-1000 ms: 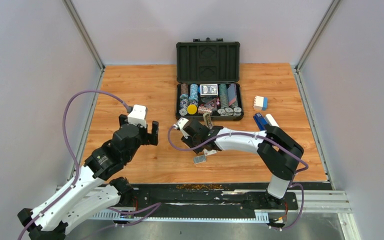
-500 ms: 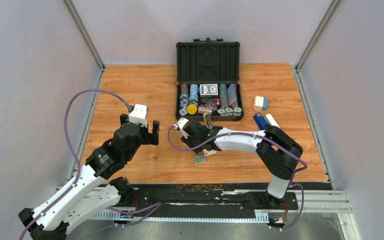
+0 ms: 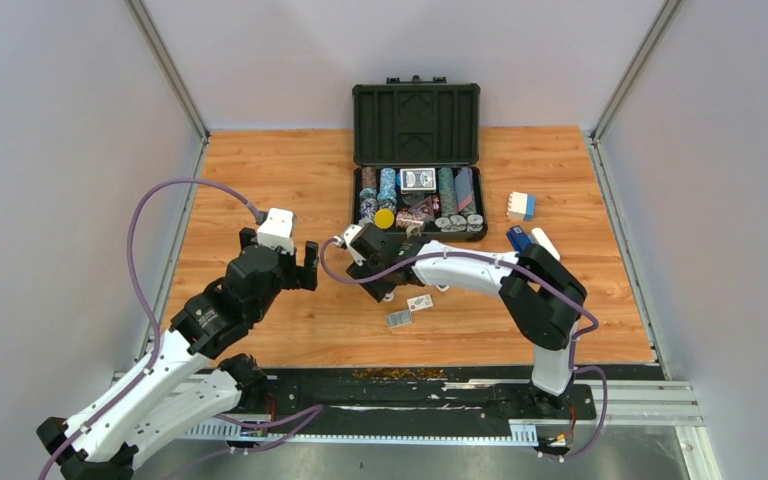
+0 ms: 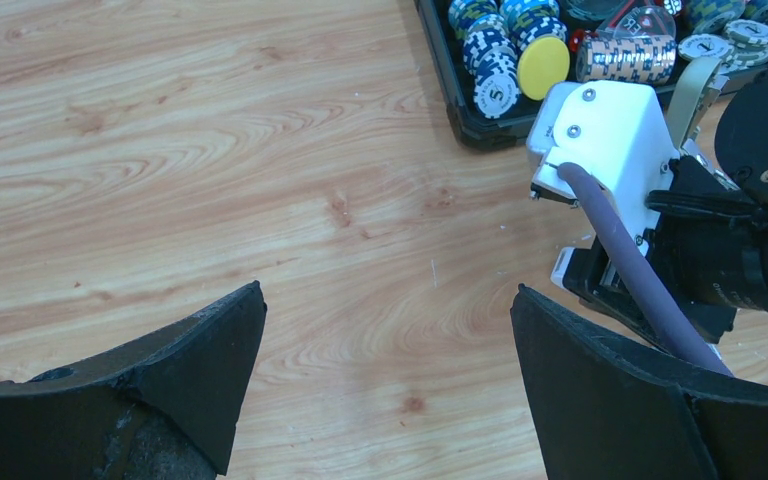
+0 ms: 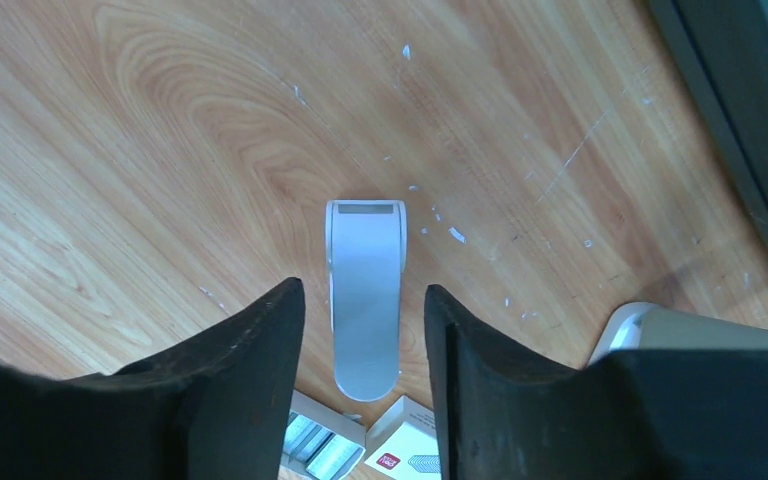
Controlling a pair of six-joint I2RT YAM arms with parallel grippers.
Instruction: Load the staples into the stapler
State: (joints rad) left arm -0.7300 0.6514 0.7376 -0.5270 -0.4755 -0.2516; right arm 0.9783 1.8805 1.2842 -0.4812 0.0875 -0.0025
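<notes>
Bare wooden tabletop (image 3: 260, 180) lies open across the top view's upper left. The open black plastic case (image 3: 417, 120), upper centre, holds poker chips (image 3: 388, 185). Your left claw (image 4: 388, 295) gapes wide, empty. Your right claw (image 5: 363, 288) stands part-open astride the slim pale-grey stapler (image 5: 365, 335), not touching it; silvery-grey staples (image 5: 312, 443) lie at the right wrist view's bottom edge.

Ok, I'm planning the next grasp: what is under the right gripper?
A slim pale-grey stapler lies on the wooden table, between the open jaws of the right gripper. Silvery staples beside it are partly covered.
</notes>
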